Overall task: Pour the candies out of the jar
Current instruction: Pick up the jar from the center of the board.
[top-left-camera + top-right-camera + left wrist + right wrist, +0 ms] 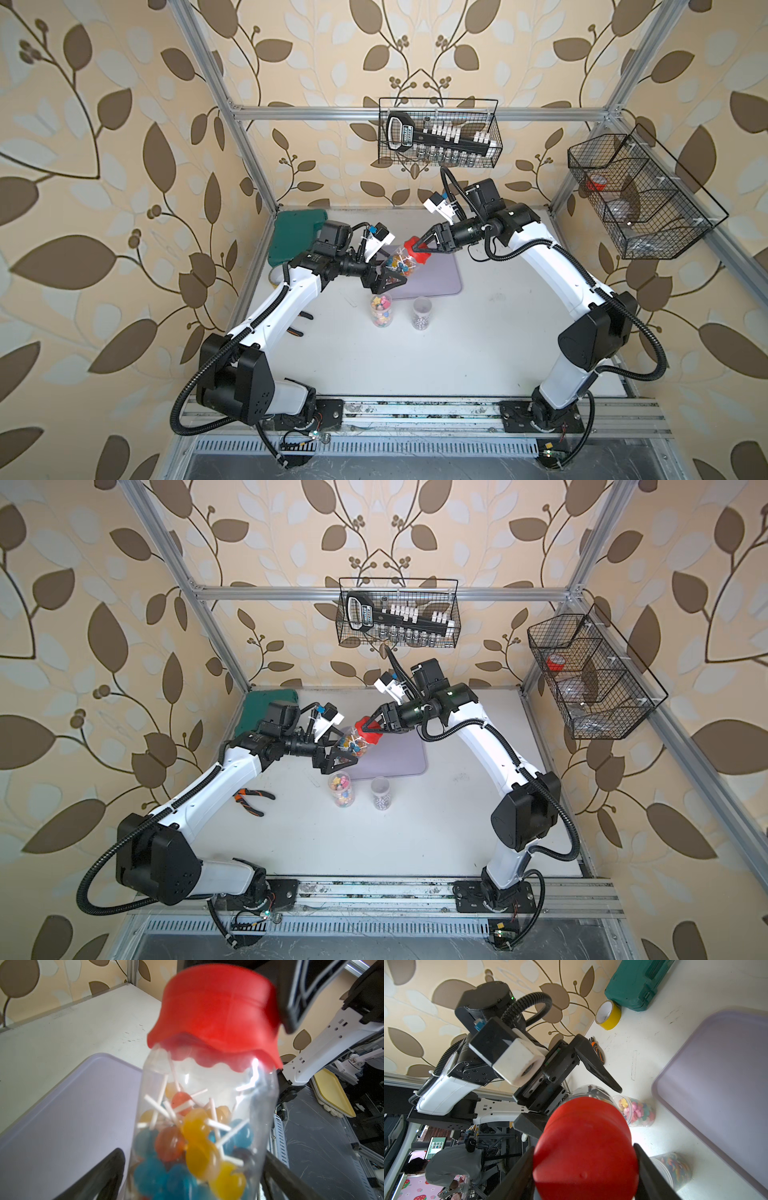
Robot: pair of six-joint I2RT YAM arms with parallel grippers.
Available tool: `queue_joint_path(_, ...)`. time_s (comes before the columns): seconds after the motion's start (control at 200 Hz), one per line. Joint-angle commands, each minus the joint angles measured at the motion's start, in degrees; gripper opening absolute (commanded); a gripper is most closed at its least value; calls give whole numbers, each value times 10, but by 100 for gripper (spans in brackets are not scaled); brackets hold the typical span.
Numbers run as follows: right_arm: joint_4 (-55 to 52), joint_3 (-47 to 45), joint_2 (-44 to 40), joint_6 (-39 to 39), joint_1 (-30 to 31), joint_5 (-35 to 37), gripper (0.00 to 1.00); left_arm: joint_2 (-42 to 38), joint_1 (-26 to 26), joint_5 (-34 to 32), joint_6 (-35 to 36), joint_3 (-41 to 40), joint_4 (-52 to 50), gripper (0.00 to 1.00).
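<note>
A clear jar (401,264) (353,744) is held tilted in the air over the near left corner of the lilac tray. It is filled with candies (197,1132), round blue, yellow and orange lollipops on white sticks. My left gripper (390,274) (193,1178) is open around the jar's body, with a finger on each side. A red lid (417,249) (216,1012) (585,1147) with a wavy rim sits on the jar's mouth. My right gripper (423,248) (584,1169) is shut on that lid from the far right.
The lilac tray (440,274) (716,1084) lies behind two open jars standing on the table, one of pastel pieces (381,309) and one of dark-and-white pieces (422,312). A green case (295,237), yellow tape (608,1015) and pliers (249,800) lie at the left. Wire baskets (438,133) hang on the walls.
</note>
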Motion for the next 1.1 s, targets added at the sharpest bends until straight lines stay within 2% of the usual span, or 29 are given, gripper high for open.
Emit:
queue_joint_path(0.0, 13, 25, 3, -1, -1, -35, 36, -6, -6, 25, 21, 12, -12, 99)
queue_joint_path(1.095, 5, 31, 11, -5, -11, -54, 36, 9, -6, 32, 29, 17, -30, 99)
